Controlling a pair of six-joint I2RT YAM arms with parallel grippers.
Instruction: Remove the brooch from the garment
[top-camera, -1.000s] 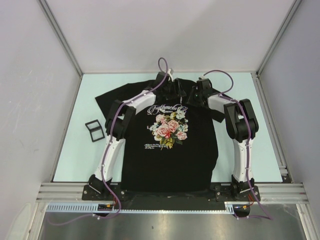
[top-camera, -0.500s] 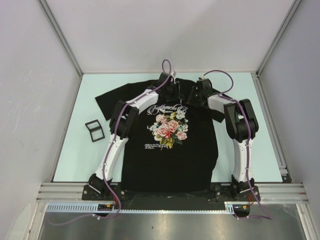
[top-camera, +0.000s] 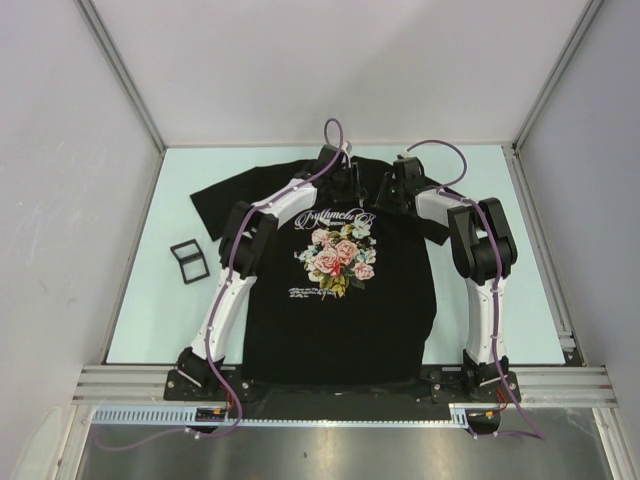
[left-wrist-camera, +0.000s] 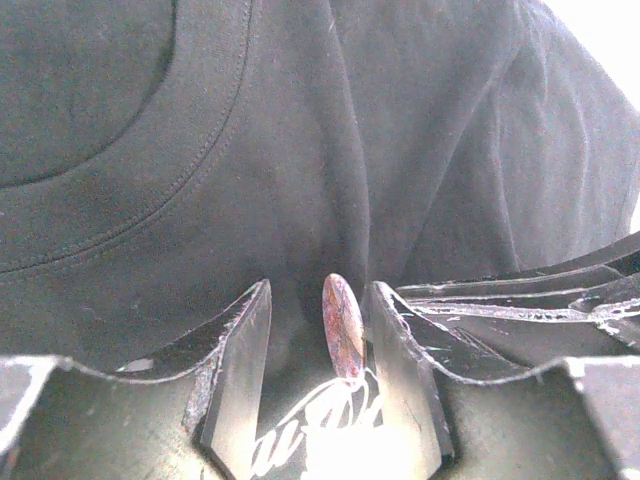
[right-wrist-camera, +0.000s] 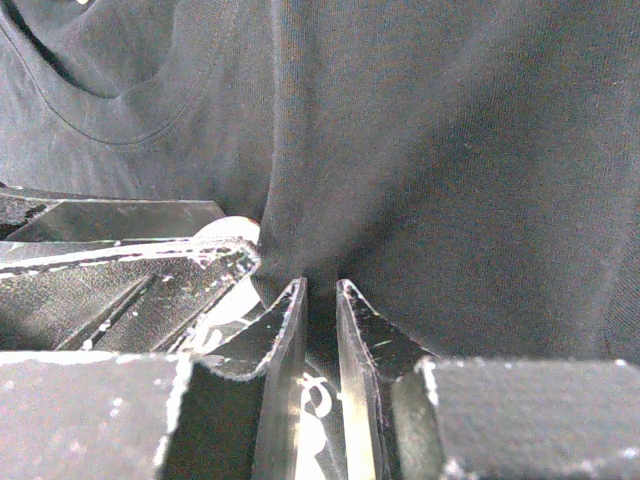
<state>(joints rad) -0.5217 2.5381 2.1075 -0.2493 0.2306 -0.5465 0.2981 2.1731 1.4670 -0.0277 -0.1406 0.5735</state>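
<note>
The garment (top-camera: 340, 320), a black T-shirt with a rose print, lies flat on the table, collar to the far side. The brooch (left-wrist-camera: 343, 325) is a small reddish-purple oval standing edge-on on the chest, just above the white lettering. My left gripper (left-wrist-camera: 321, 290) is open with one finger on each side of the brooch; the right finger is close to it and a gap shows on the left. It sits at the collar in the top view (top-camera: 347, 186). My right gripper (right-wrist-camera: 320, 290) (top-camera: 385, 195) is slightly open over the garment fabric, right beside the left gripper.
A black rectangular frame-like object (top-camera: 188, 260) lies on the pale green table left of the shirt's sleeve. Grey walls enclose the table on three sides. My left gripper's finger (right-wrist-camera: 130, 270) shows close by in the right wrist view.
My left arm has shifted slightly to the right near the collar, then held still. The right arm and the shirt have not visibly moved.
</note>
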